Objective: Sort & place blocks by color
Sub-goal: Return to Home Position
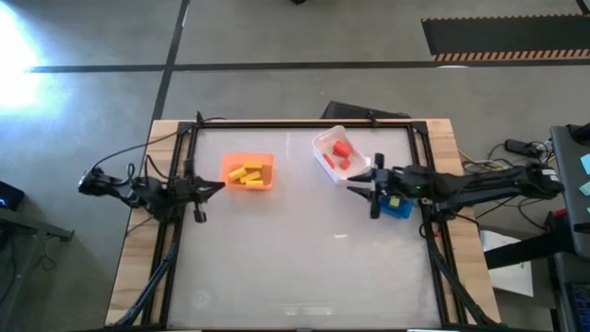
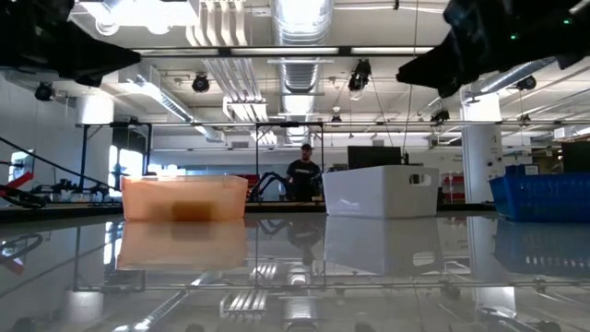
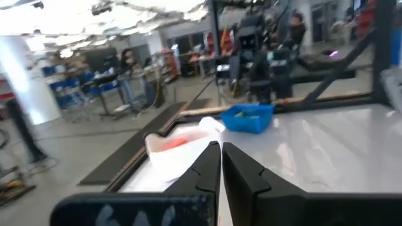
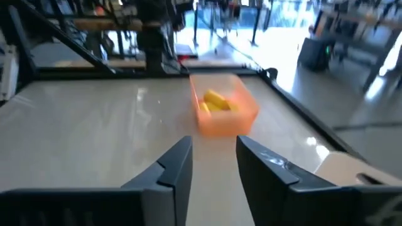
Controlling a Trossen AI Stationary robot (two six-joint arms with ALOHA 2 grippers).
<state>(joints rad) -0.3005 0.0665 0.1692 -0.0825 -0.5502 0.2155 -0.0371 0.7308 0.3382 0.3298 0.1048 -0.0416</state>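
A: Starting at the left, where is the left gripper [image 1: 214,187]?

B: It is at the left edge of the table [image 1: 304,267], pointing inward, just beside the orange bin [image 1: 227,162] but not touching it. In its wrist view the two fingers [image 3: 200,169] sit almost together with only a thin slit between them, and they hold nothing.

A: What is in that orange bin?

B: The yellow blocks [image 1: 246,172], lying in a loose heap on its floor. The right wrist view shows them too, gathered toward the far end of the bin.

A: And further right?

B: The white bin [image 1: 323,141] stands tilted at the back of the table, well apart from the orange one. The red blocks [image 1: 343,155] lie inside it.

A: Where is the right gripper [image 1: 367,192]?

B: It reaches in from the right side, just in front of the white bin. Its fingers [image 4: 174,166] stand apart with a clear gap between them, and the gap is empty.

A: Is there anything under that arm?

B: Yes, the blue bin [image 1: 400,209] is partly covered by the wrist. From above I can see a block inside it, but I cannot tell for certain what color it is. From table height all three bins stand in a row, orange, white, blue, and a person [image 2: 301,175] stands in the room behind them.
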